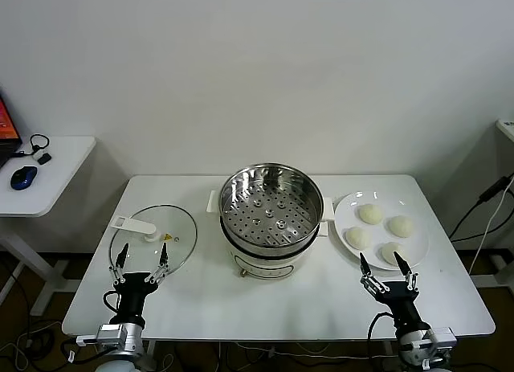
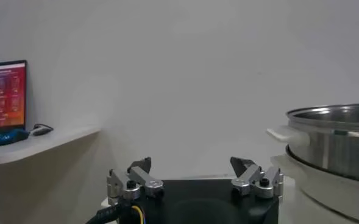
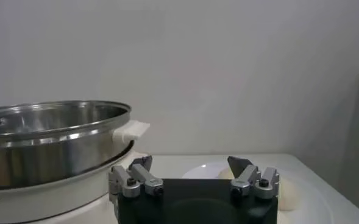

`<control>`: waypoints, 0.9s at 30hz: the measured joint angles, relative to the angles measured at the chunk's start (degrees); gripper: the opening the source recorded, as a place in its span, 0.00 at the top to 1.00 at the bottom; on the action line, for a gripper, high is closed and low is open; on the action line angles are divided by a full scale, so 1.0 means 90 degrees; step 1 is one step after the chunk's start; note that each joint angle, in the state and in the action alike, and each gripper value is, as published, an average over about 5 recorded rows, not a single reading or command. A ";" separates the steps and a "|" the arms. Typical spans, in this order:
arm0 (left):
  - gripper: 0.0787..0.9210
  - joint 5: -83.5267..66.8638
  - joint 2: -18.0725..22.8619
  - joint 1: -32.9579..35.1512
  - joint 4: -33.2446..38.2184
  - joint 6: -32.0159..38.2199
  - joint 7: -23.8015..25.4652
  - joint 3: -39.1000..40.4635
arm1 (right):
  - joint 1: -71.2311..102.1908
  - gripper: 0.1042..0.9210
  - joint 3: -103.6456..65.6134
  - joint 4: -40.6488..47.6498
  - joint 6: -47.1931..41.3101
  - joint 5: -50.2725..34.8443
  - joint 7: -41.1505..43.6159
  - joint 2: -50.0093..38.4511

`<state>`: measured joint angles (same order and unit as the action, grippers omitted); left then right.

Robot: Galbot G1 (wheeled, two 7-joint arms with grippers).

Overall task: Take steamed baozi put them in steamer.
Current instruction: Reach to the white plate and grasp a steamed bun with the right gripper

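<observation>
Head view: four smooth cream-white round baozi (image 1: 379, 230) on white round plate (image 1: 351, 205), just beyond right claw (image 1: 385, 267), spread open; left claw (image 1: 141, 257) likewise open.

Place: a lab or test room, not a home kitchen.
Walls: plain white, bare.
Furniture: white table (image 1: 201, 308); side desk (image 1: 56, 159) with monitor (image 1: 6, 123) and mouse (image 1: 23, 177).
Floor: loose cables (image 1: 482, 203).

Counted on the white table (image 1: 201, 308) — four round cream-white dough buns (image 1: 370, 214), one white round plate (image 1: 418, 251), one shiny steel steamer pot (image 1: 271, 203), one flat glass lid (image 1: 152, 237). Side desk — one blue mouse (image 1: 23, 177). Two grippers.
</observation>
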<state>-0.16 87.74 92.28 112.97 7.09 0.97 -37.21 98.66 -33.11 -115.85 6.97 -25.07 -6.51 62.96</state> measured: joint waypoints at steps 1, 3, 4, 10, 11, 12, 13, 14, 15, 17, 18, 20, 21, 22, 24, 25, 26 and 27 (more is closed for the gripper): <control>0.12 0.0000 0.0000 -0.0001 0.0000 0.0000 0.0000 0.0000 | -0.0013 0.12 -0.0011 0.0000 -0.0005 0.0002 0.0013 -0.0010; 0.12 -0.0002 -0.0002 -0.0004 0.0000 0.0000 0.0000 0.0001 | -0.0063 0.12 -0.0054 0.0000 -0.0023 0.0008 0.0061 -0.0046; 0.12 -0.0003 -0.0005 -0.0006 0.0000 0.0000 0.0000 0.0003 | -0.0103 0.12 -0.0086 0.0000 -0.0040 0.0011 0.0099 -0.0077; 0.12 -0.0026 -0.0023 -0.0025 0.0000 0.0010 -0.0001 0.0023 | -0.0445 0.12 -0.0351 0.0061 -0.0269 0.0059 0.0417 -0.0375; 0.12 -0.0031 -0.0028 -0.0026 -0.0001 0.0016 -0.0001 0.0027 | -0.0519 0.12 -0.0402 0.0083 -0.0327 0.0072 0.0488 -0.0446; 0.12 -0.0035 -0.0033 -0.0027 -0.0005 0.0023 0.0000 0.0030 | -0.0597 0.12 -0.0452 0.0106 -0.0385 0.0085 0.0565 -0.0521; 0.12 -0.0037 -0.0039 -0.0029 -0.0011 0.0031 0.0002 0.0033 | -0.0681 0.12 -0.0498 0.0131 -0.0445 0.0103 0.0646 -0.0601; 0.12 -0.0039 -0.0045 -0.0031 -0.0020 0.0040 0.0007 0.0035 | -0.0771 0.12 -0.0538 0.0157 -0.0504 0.0127 0.0734 -0.0687; 0.12 -0.0039 -0.0050 -0.0034 -0.0030 0.0052 0.0013 0.0036 | -0.0868 0.12 -0.0572 0.0186 -0.0565 0.0157 0.0828 -0.0781; 0.12 -0.0039 -0.0055 -0.0040 -0.0054 0.0078 0.0027 0.0037 | -0.1079 0.12 -0.0617 0.0253 -0.0683 0.0234 0.1033 -0.0988; 0.12 -0.0038 -0.0056 -0.0041 -0.0063 0.0092 0.0033 0.0038 | -0.1198 0.12 -0.0630 0.0296 -0.0745 0.0281 0.1150 -0.1106; 0.12 -0.0037 -0.0057 -0.0046 -0.0081 0.0120 0.0043 0.0043 | -0.1460 0.12 -0.0637 0.0403 -0.0872 0.0386 0.1401 -0.1366; 0.12 -0.0035 -0.0057 -0.0049 -0.0088 0.0134 0.0046 0.0046 | -0.1606 0.12 -0.0627 0.0470 -0.0940 0.0446 0.1540 -0.1508; 0.12 -0.0031 -0.0057 -0.0055 -0.0096 0.0148 0.0049 0.0050 | -0.1758 0.12 -0.0607 0.0545 -0.1007 0.0507 0.1683 -0.1653; 0.12 -0.0022 -0.0057 -0.0073 -0.0114 0.0173 0.0053 0.0057 | -0.2081 0.12 -0.0544 0.0715 -0.1143 0.0637 0.1989 -0.1956; 0.12 -0.0017 -0.0057 -0.0085 -0.0125 0.0183 0.0055 0.0062 | -0.2242 0.12 -0.0500 0.0806 -0.1204 0.0703 0.2144 -0.2106; 0.12 -0.0014 -0.0057 -0.0099 -0.0136 0.0190 0.0056 0.0066 | -0.2405 0.12 -0.0450 0.0901 -0.1260 0.0769 0.2306 -0.2260; 0.12 -0.0013 -0.0057 -0.0112 -0.0147 0.0194 0.0057 0.0074 | -0.2565 0.12 -0.0394 0.0997 -0.1307 0.0834 0.2468 -0.2413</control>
<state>-0.28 87.23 91.27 111.65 8.84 1.48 -36.55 75.58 -36.66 -106.88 -4.80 -17.57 15.70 41.25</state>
